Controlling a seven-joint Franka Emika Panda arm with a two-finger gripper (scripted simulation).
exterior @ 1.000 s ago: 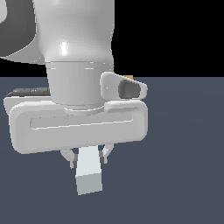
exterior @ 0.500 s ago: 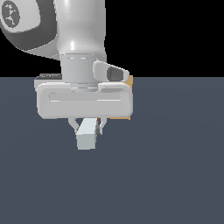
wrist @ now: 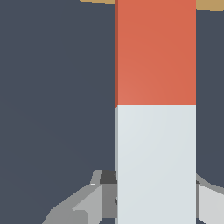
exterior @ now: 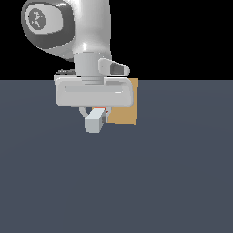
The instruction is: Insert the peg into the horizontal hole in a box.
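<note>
My gripper [exterior: 94, 113] is shut on the peg [exterior: 94, 122], which lies level between the fingers. In the exterior view only the peg's pale grey-white end faces the camera, with a sliver of orange-red behind it. The wrist view shows the peg [wrist: 155, 109] lengthwise, its pale half by the fingers [wrist: 89, 201] and its orange-red half pointing at the box [wrist: 210, 4]. The tan box [exterior: 124, 111] stands just behind the gripper, partly covered by the hand, on the exterior view's right of the peg. The hole is hidden.
A dark grey-blue floor [exterior: 173, 173] spreads all around. The robot's white arm [exterior: 73, 32] rises above the hand.
The arm has carried the peg away from the camera toward the box, so hand and peg look smaller. More of the box shows beside the hand. The grip has not changed.
</note>
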